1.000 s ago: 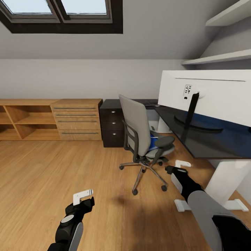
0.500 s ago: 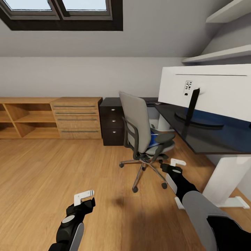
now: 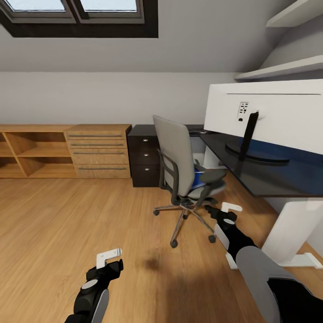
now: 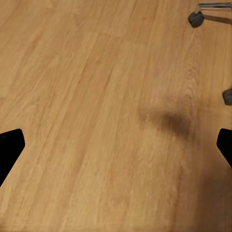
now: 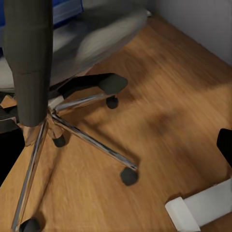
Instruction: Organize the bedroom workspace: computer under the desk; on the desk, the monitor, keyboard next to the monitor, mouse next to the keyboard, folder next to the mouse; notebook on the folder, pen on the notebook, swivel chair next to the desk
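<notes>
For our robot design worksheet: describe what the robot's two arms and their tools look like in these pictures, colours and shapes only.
Both arms are mostly black with light grey panels. The left arm has black joint housings, a grey oval cover and a small round grey cap. The right arm has a broad grey rounded sleeve and a black wrist. The left tool and right tool each have black fingers and a white L-shaped piece. No cables or markings are visible.

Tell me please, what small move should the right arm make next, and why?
Probably raise the right claw and reach over the seat of the swivel chair toward the blue folder. The claw hangs low beside the chair's armrest, open and holding nothing, and the folder lies on the seat, not on the desk.
</notes>
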You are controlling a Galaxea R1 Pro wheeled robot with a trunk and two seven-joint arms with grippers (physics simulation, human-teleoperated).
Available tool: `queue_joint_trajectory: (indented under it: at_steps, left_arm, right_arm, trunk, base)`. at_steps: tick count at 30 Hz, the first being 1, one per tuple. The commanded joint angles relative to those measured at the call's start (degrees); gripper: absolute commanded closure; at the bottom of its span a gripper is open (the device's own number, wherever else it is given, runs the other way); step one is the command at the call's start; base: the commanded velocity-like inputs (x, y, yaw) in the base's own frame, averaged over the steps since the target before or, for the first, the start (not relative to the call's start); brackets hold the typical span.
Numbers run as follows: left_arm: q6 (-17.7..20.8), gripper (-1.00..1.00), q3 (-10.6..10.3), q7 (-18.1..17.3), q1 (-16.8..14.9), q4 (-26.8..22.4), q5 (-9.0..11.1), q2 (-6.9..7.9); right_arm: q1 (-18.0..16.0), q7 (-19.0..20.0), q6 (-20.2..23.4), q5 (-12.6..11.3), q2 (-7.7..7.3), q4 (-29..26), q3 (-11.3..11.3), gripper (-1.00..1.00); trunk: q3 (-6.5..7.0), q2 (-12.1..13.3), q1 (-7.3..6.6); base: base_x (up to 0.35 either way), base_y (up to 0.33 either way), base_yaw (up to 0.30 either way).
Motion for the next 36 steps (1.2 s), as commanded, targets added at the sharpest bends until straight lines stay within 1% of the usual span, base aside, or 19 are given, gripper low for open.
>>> queue_joint_trajectory:
  at_steps: [1, 10, 12, 19, 24, 36]
  left_arm:
    - [0.12, -1.0, -0.12, 0.49, -0.04, 0.24, 0.56, 0.02]
    - [0.08, -1.0, -0.2, 0.39, -0.05, 1.31, 0.49, -0.01]
    - [0.07, -1.0, -0.23, 0.35, -0.04, 1.37, 0.46, 0.0]
    - [0.06, -1.0, -0.24, 0.34, -0.05, 1.39, 0.5, 0.02]
    - [0.06, -1.0, -0.21, 0.34, -0.05, 1.4, 0.49, 0.02]
    - [0.29, -1.0, -0.18, 0.27, -0.04, 1.4, 0.59, 0.02]
  right_arm:
    - [-0.03, -0.07, -0.13, -0.6, -0.12, -0.03, 0.01, -1.0]
    - [0.02, -0.07, -0.31, -0.6, -0.64, 0.01, -0.02, -1.0]
    - [0.08, -0.12, -2.18, -0.6, -0.83, 0.12, -0.06, -1.0]
    - [0.28, -0.47, -4.64, -0.65, -1.5, 1.43, -0.07, -1.0]
    - [0.3, -0.48, -4.83, -0.62, -1.55, 1.64, -0.02, -1.0]
    - [0.31, -0.42, -4.98, -0.68, -1.22, 1.89, 0.03, -1.0]
  trunk:
    - [-0.06, -0.02, 0.02]
    - [-0.06, -0.02, 0.02]
    - [-0.06, -0.02, 0.02]
    - [-0.06, -0.02, 0.02]
    - [-0.06, -0.02, 0.02]
    - [-0.06, -0.02, 0.02]
  base:
    - [0.278, 0.0, 0.0]
    - [0.227, 0.0, 0.0]
    - [0.223, -0.067, 0.0]
    - [0.21, -0.095, 0.0]
    - [0.094, -0.061, 0.0]
    - [0.211, -0.045, 0.004]
